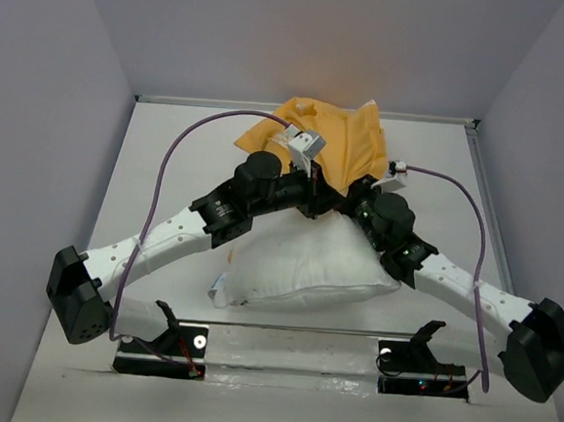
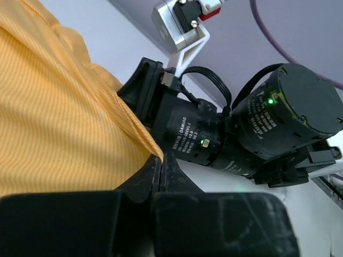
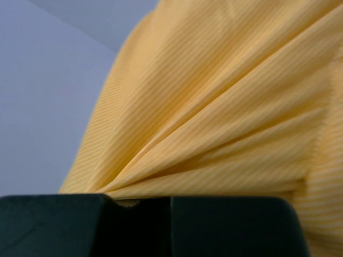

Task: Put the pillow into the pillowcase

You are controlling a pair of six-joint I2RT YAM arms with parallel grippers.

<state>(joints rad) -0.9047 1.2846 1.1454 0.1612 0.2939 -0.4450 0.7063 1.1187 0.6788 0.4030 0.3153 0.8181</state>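
nearest you, the pillow lies on the worktop. just beyond it, your left hand and right hand are each clamped on the pillowcase (it lies bunched toward the far edge).

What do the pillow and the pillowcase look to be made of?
The pillowcase looks like thin woven cloth, maybe cotton or a blend, matte orange-yellow: fine ribbed lines, sharp gathered folds. The pillow has a plain matte white fabric shell, probably soft-filled: it bulges plump with gentle creases; its weave is too small to tell.
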